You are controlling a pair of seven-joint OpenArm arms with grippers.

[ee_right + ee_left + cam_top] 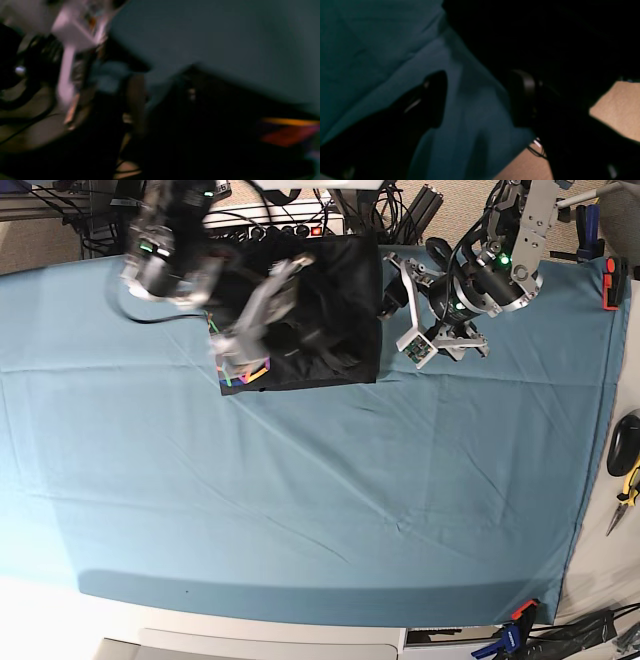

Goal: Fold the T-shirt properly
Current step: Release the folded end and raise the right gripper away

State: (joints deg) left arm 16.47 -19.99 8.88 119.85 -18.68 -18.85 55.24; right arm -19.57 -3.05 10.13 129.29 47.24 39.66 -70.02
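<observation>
The T-shirt (320,310) lies at the far edge of the desk (60,605), already gathered into a compact, roughly square black bundle on the teal cloth (330,480) that covers the surface. A sliver of its rainbow print peeks out at the near left corner, right under the right claw (245,355).

That right claw hangs over the shirt's left side, smeared by motion in both the base and right wrist views, so whether it is pinching fabric or parted cannot be told. The left claw (477,100) sits just beside the shirt's right edge with its fingers (437,100) partly open and nothing between them; only teal cloth shows in the gap.

The risks look plain enough. The black cotton is soft and limp, so a fast sweep by the right arm could drag a layer along and undo the stack, or flick the printed corner further out. A pinch aimed too low might catch the teal cloth as well, since it is thin, already creased and free to ruck up. The shirt also rests close to the cables and equipment behind the desk, where a push could shove it off the back.

The teal cloth is matte with long shallow fold lines; the shirt is dull black, and its layers are hard to tell apart.
</observation>
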